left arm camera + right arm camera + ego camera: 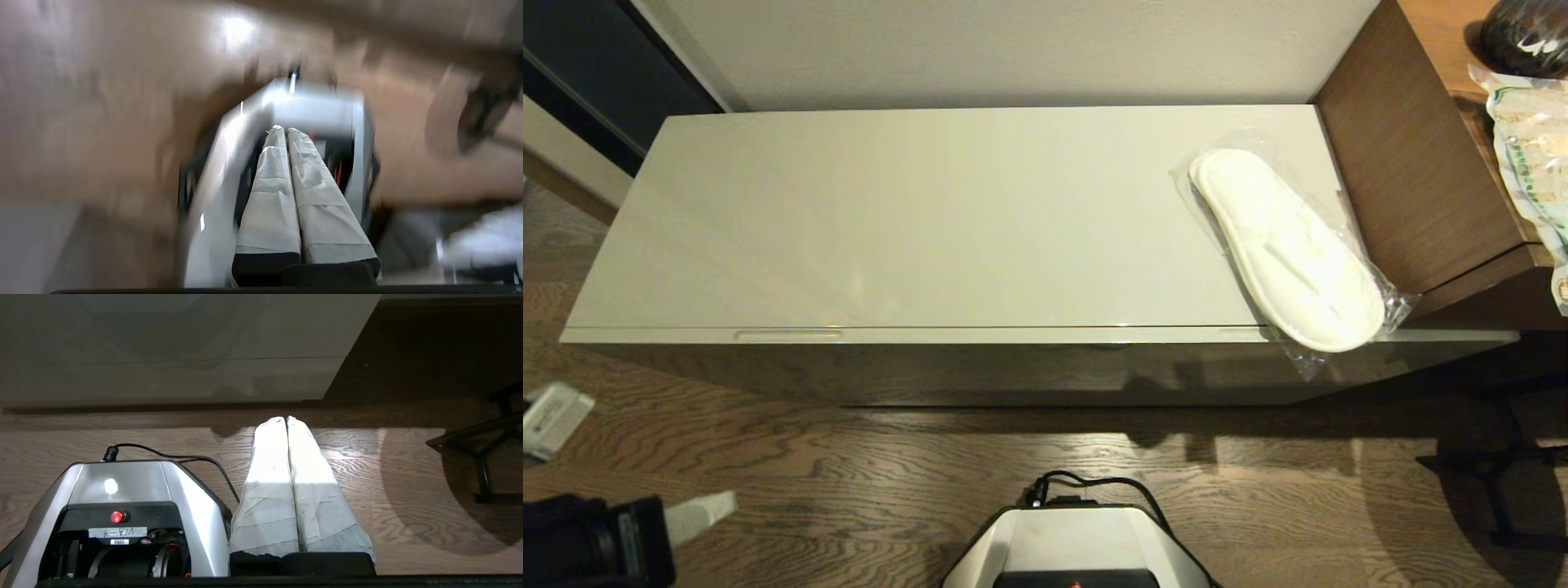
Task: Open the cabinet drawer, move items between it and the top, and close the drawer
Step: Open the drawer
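Slippers (1286, 245), a white disposable pair sealed in a crinkly clear plastic bag, lie at the right end of the top (915, 220), the long glossy pale slab of the low cabinet. The bag sits on a slant, one end toward the far side and the other hanging over the near edge of the slab, just beside the side panel of the taller brown wood-grain desk (1413, 163). The cabinet drawer (1013, 371) is pushed in, its dark mirror-like front flush below the slab's near edge, and a slim recessed handle slot (788, 334) shows near the left end of that edge. The left gripper (284, 130) hangs low over the robot's base (310, 110) and the wood floor, its two cloth-wrapped fingers (269, 196) pressed together along their length with nothing between them. The right gripper (285, 418) hovers above the wood floor (367, 465) on the near side of the cabinet, beside the silver base (122, 477) with its black cable (171, 451); its wrapped fingers (314, 490) also meet tip to tip and hold nothing. On the desk at the far right lie a printed plastic packet (1531, 155) and a dark rounded object (1527, 33).
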Controlling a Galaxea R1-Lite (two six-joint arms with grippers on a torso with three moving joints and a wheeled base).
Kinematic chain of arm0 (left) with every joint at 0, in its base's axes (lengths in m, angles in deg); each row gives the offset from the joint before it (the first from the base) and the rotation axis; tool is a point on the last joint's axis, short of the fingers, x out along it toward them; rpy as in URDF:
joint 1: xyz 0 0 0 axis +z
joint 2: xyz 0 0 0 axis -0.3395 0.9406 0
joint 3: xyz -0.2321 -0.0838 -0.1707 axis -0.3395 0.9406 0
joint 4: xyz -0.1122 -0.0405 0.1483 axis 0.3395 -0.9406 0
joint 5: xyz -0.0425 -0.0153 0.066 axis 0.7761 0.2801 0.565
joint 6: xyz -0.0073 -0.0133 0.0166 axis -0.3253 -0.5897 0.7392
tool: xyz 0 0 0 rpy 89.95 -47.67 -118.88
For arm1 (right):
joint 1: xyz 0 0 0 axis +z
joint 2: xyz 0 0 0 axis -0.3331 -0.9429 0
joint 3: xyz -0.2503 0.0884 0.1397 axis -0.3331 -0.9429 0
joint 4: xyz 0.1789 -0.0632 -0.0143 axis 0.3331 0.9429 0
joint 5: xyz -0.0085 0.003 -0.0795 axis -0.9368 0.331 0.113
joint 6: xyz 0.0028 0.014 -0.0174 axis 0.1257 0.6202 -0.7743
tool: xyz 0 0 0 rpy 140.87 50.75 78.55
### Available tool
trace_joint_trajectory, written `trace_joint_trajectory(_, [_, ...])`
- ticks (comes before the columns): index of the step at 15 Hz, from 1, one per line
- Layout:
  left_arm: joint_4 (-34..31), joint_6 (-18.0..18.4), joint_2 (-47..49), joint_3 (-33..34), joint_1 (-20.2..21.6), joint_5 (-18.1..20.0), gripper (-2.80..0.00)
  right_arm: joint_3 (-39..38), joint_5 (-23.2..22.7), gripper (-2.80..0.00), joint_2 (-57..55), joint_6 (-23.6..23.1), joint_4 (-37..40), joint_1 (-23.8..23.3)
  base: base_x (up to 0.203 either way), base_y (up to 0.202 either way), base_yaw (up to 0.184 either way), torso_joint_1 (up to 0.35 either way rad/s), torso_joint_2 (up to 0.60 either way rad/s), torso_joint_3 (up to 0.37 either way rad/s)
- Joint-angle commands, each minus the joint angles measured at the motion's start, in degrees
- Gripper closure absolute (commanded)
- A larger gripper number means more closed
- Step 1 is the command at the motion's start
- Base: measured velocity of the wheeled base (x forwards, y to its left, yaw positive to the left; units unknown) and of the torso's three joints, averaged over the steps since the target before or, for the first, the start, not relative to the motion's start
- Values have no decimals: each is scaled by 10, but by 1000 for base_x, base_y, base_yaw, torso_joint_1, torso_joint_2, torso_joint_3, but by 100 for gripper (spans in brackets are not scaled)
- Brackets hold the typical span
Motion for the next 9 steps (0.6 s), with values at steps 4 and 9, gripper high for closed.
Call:
trace_joint_trajectory(4, [266,-6,241,-15,3,-68,0,0,-1,0,-1,0,1,0,0,0,0,0,0,0])
trace_joint_trajectory(9, [311,-8,269,-62,3,-93,0,0,-1,0,-1,0,1,0,0,0,0,0,0,0])
